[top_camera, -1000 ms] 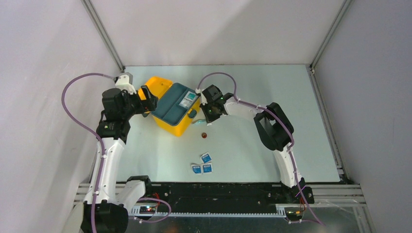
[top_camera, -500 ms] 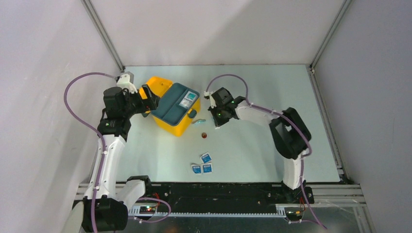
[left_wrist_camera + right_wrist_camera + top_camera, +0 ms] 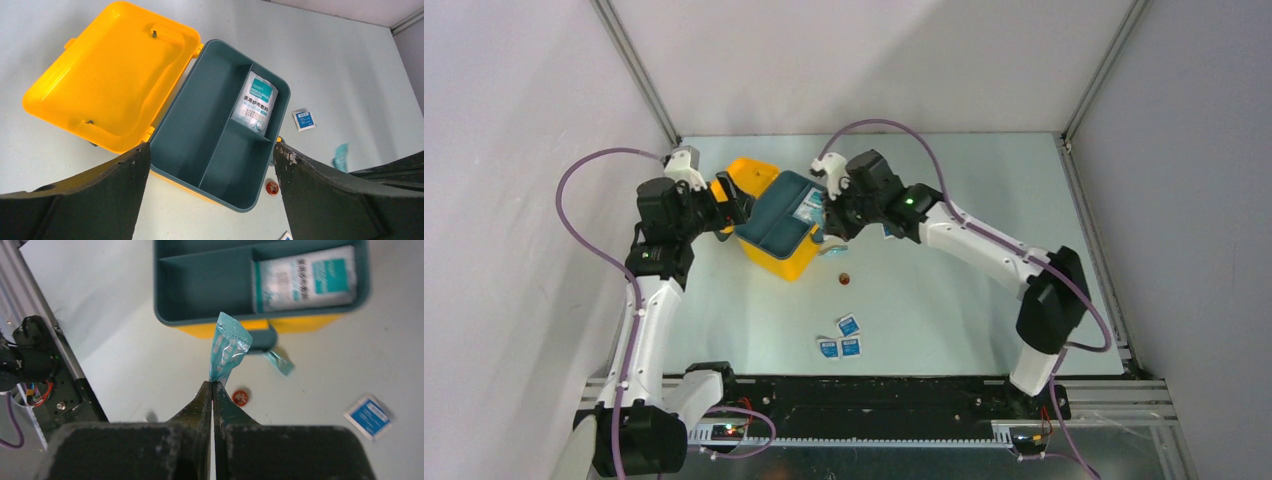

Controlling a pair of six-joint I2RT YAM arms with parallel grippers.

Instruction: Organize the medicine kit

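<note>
Here the medicine kit [image 3: 786, 262] sits open toward the far left corner of the table [image 3: 984, 200], its yellow lid [image 3: 107, 75] thrown flat back toward that corner. A dark teal divided tray [image 3: 210, 145] fills the box, and a white sachet [image 3: 256, 102] with teal print lies in one of its smaller compartments; the other compartments that show hold nothing. The kit's small dark latch [image 3: 264, 337] hangs on the wall facing right.

The right end effector [image 3: 213, 385] has its fingers pressed together on the lower end of a slim teal packet [image 3: 228, 347], which stands up from the tips just off the kit's latch side. A second teal scrap [image 3: 279, 362] lies on the table beside the latch, with a small red round thing [image 3: 844, 279] close by.

The left end effector [image 3: 211, 150] hangs at the kit's left side with its fingers spread wide apart, gripping nothing.

Three blue-and-white sachets [image 3: 842, 338] lie clustered toward the middle of the near edge, and one more [image 3: 303, 120] lies to the right of the kit
</note>
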